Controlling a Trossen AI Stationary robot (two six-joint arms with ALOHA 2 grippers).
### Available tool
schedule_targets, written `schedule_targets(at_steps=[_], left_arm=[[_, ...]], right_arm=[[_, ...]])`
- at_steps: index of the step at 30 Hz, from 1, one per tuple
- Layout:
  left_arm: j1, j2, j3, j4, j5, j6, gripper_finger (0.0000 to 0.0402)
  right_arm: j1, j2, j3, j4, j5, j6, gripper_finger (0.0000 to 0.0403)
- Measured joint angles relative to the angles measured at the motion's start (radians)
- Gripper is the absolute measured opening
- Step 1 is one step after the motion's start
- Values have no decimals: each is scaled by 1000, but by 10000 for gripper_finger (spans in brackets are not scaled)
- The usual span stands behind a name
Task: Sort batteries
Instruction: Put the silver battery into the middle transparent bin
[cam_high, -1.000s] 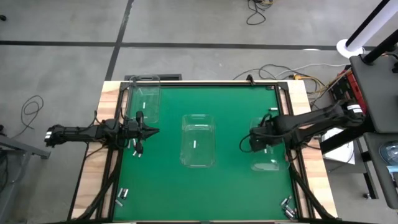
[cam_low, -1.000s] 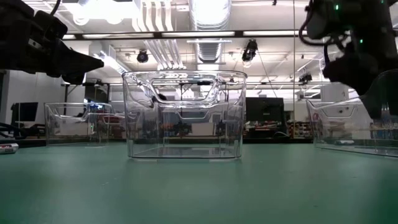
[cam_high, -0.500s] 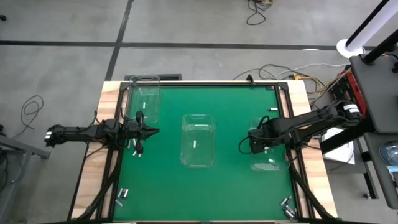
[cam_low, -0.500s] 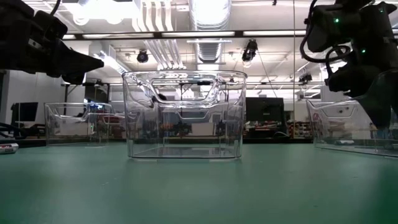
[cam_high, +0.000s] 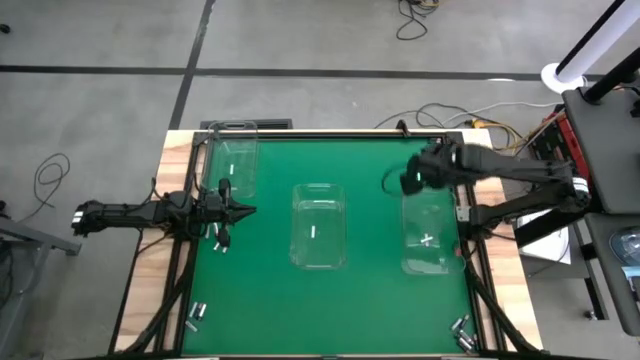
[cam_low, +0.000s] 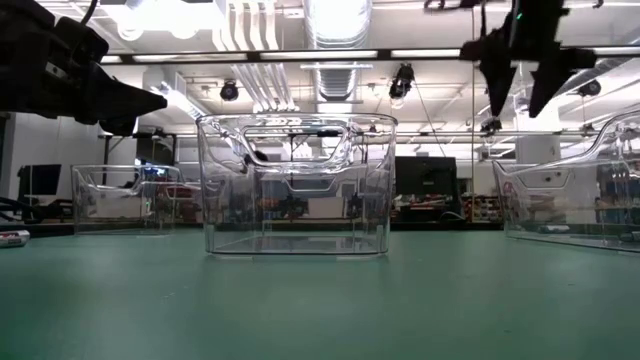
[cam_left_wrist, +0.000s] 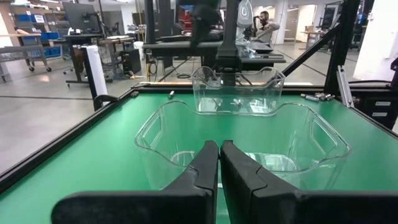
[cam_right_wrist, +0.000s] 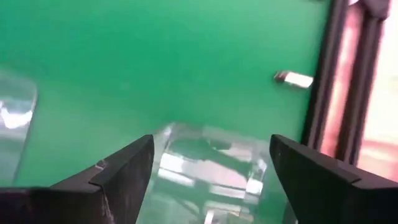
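Observation:
Three clear bins stand on the green mat: left (cam_high: 232, 160), middle (cam_high: 320, 225) and right (cam_high: 432, 232). The middle bin holds one small silvery battery and the right bin (cam_high: 428, 240) a pair; none can be seen in the left bin. Loose batteries lie at the near left (cam_high: 195, 314), the near right (cam_high: 462, 330), by the left arm (cam_high: 216, 240) and at the far right (cam_right_wrist: 293, 79). My left gripper (cam_high: 246, 210) is shut and empty, level, left of the middle bin (cam_left_wrist: 242, 143). My right gripper (cam_low: 522, 85) hangs open and empty, high over the right bin's far end (cam_right_wrist: 205, 163).
A black frame rail (cam_high: 455, 190) borders the mat, with wooden table edges (cam_high: 505, 290) outside it. Open green mat (cam_high: 380, 310) lies toward the near edge between the two loose heaps. Cables trail on the floor beyond the far edge.
My right gripper has risen and gone toward the table's far edge, from beside the right bin's middle to above its far end, and its arm has swung round with it. The left arm, the bins and the batteries have kept still.

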Motion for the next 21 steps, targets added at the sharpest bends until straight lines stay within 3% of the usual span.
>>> schedule_targets(at_steps=[3, 9, 15, 21], left_arm=[[0, 0, 0, 0, 0, 0, 0], [0, 0, 0, 0, 0, 0, 0], [0, 0, 0, 0, 0, 0, 0], [0, 0, 0, 0, 0, 0, 0]], right_arm=[[-181, 24, -22, 59, -17, -148, 303], [-500, 112, -148, 203, -146, -354, 300], [-597, 219, -221, 279, -195, -431, 312], [-613, 322, -198, 248, -196, -626, 310]])
